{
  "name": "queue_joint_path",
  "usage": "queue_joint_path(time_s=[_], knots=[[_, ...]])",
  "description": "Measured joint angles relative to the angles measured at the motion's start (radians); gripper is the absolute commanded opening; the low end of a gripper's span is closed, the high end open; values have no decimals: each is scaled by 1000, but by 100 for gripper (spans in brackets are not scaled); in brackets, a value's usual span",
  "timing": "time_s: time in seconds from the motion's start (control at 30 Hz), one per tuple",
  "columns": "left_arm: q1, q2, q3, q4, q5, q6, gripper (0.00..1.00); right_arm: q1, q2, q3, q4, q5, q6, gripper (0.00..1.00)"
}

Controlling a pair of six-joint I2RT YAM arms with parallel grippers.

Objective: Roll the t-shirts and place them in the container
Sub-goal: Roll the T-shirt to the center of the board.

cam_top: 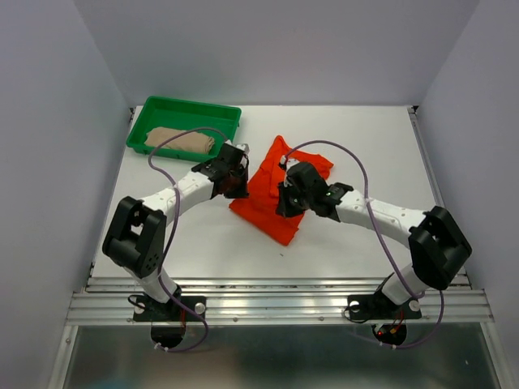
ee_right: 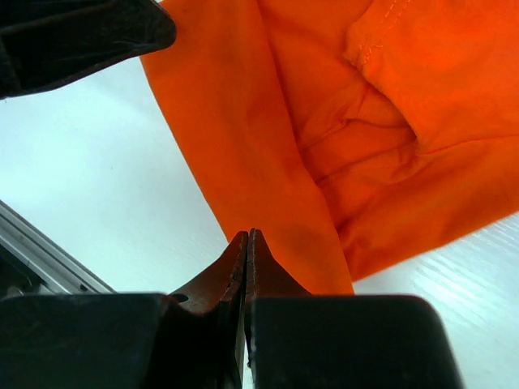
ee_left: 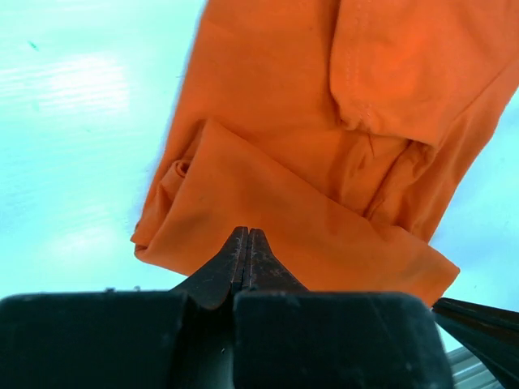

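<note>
1. I saw left gripper (ee_left: pixel 246 237) and right gripper (ee_right: pixel 246 238) both clenched, tips at the near edge of orange t-shirt (cam_top: pixel 261 193) ahead; cloth pinch unclear.
2. Likely staged to start rolling.
3. Beige t-shirt (cam_top: pixel 180 139) sat in tray (cam_top: pixel 191 105), beyond left gripper.

We see a white tabletop (cam_top: pixel 381 154) closed in on three sides by plain, pale grey panels: a back wall (cam_top: pixel 276 49), a left wall (cam_top: pixel 49 146) and a right wall (cam_top: pixel 478 113). Ribbed aluminium rails (cam_top: pixel 276 298) run along its near edge, above a dull grey floor (cam_top: pixel 276 361). Soft, even light leaves faint glare on the tabletop
</note>
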Motion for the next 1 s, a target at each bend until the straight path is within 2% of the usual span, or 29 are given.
queue_joint_path(time_s=[0.23,0.43,0.57,0.8,1.0], knots=[[37,37,-18,16,-27,-21,0,0,169,58,34,-4,41,1],[53,56,-106,25,-52,-46,0,0,318,137,57,-17,25,1],[53,34,-138,39,-60,-55,0,0,363,166,63,-42,13,1],[54,-34,-159,-2,-93,-61,0,1,333,176,46,-35,-1,1],[52,-108,-118,-30,-89,-55,0,1,156,144,33,21,9,3]])
